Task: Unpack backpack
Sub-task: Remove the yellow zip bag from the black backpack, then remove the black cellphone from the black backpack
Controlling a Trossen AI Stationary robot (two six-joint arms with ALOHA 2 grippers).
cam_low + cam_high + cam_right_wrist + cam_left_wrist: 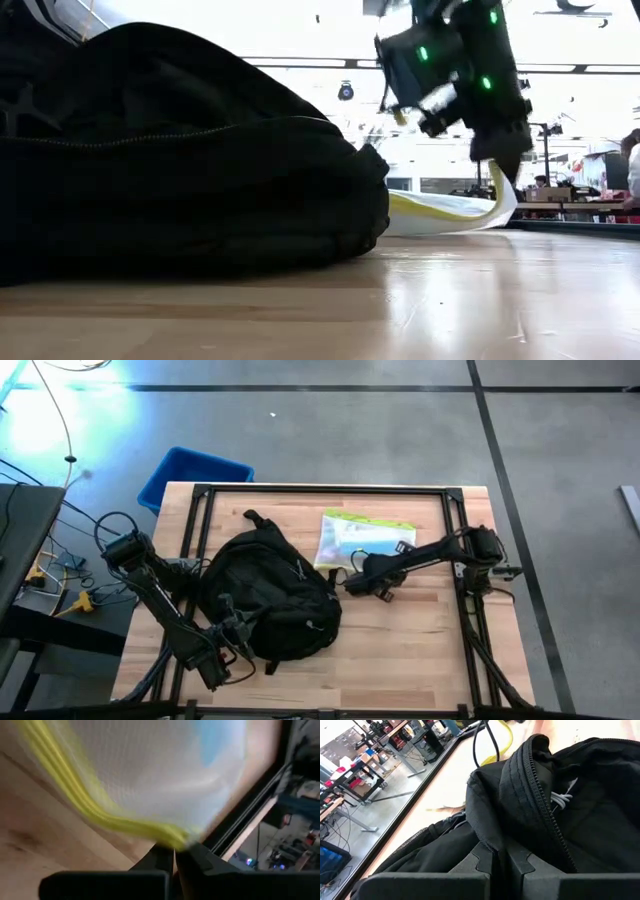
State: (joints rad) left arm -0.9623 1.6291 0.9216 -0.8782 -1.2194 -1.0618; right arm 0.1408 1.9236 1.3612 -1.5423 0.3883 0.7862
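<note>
Now the left tool (238, 632) pinches the backpack (268, 595) fabric, steadying it, while the right tool (352, 582), closed, holds the pouch (362, 538) clear.

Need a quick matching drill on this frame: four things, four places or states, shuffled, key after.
1. backpack
2. clear pouch
3. blue bin
4. left gripper

A. on the floor, off the table's far left corner
B. pinched at its yellow edge by the right gripper
C. shut on black fabric by the open zipper
D. lying on the table's left half

1-D, 2-B, 3-A, 4-C
</note>
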